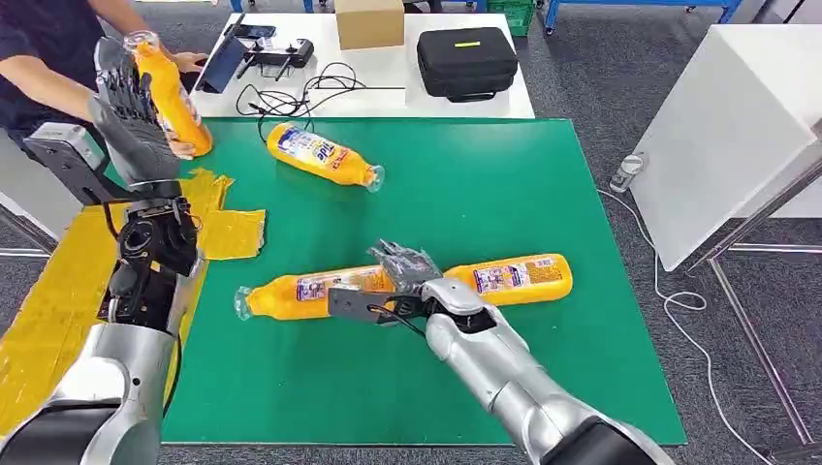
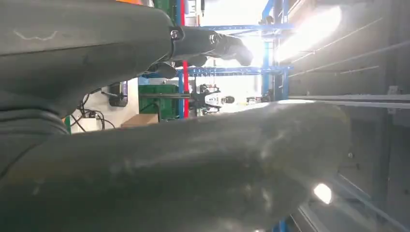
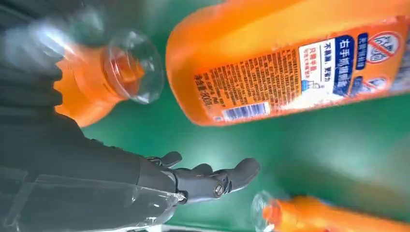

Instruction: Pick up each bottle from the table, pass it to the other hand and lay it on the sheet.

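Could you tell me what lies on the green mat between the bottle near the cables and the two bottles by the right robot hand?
Nothing: in the head view, bare green mat separates that bottle from the pair beside the right robot hand.

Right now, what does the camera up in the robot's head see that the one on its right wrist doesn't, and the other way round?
Head view alone: the left hand raised, open beside an orange plastic bottle, a person's hand holding the bottle, the yellow sheet and a black case.

Right wrist view alone: close-up small print and barcode on a bottle label.

Both: the green mat, the open right hand and lying orange bottles.
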Controlling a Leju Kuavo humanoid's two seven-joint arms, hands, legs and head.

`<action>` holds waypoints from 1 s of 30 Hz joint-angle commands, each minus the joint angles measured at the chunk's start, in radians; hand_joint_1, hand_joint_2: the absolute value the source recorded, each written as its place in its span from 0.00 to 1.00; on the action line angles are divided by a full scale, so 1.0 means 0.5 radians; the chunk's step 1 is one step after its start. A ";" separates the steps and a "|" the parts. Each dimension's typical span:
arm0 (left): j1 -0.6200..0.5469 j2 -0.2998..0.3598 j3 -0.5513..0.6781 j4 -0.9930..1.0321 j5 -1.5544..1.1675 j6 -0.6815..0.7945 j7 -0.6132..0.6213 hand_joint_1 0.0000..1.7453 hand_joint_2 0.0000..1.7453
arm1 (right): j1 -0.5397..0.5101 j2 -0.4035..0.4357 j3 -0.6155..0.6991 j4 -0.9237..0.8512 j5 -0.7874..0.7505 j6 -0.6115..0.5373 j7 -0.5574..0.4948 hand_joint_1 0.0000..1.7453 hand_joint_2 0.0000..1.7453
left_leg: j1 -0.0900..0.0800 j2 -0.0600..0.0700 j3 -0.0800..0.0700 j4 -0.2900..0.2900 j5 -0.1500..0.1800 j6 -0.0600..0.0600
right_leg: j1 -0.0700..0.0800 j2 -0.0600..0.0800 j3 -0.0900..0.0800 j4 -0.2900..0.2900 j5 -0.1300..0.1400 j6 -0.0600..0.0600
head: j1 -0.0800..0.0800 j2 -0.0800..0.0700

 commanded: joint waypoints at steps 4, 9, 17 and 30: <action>-0.059 -0.001 -0.068 0.017 0.052 0.022 -0.008 0.00 0.00 | -0.082 0.017 0.137 0.189 0.051 0.082 0.098 0.00 1.00 | 0.001 -0.001 0.002 0.000 -0.002 -0.001 | 0.001 -0.002 0.003 0.000 -0.002 0.001 | 0.000 0.001; -0.022 0.013 -0.089 -0.050 0.075 0.045 -0.010 0.00 0.00 | -0.087 0.025 0.161 0.200 0.076 0.099 0.132 0.00 1.00 | 0.000 0.001 0.002 0.000 -0.001 -0.001 | 0.000 -0.001 0.002 0.000 -0.001 0.001 | 0.000 0.001; 0.022 0.016 -0.106 -0.105 0.098 0.049 -0.008 0.00 0.00 | -0.075 0.034 0.171 0.205 0.085 0.125 0.127 1.00 1.00 | 0.001 0.001 0.006 0.000 -0.003 -0.002 | 0.001 -0.002 0.006 0.000 -0.003 0.002 | 0.000 0.001; 0.011 0.018 -0.106 -0.115 0.113 0.039 -0.005 0.00 0.00 | -0.071 0.027 0.167 0.203 0.087 0.096 0.148 1.00 1.00 | 0.000 0.000 0.005 0.000 -0.002 -0.002 | 0.001 -0.003 0.005 0.000 -0.002 0.002 | 0.000 0.001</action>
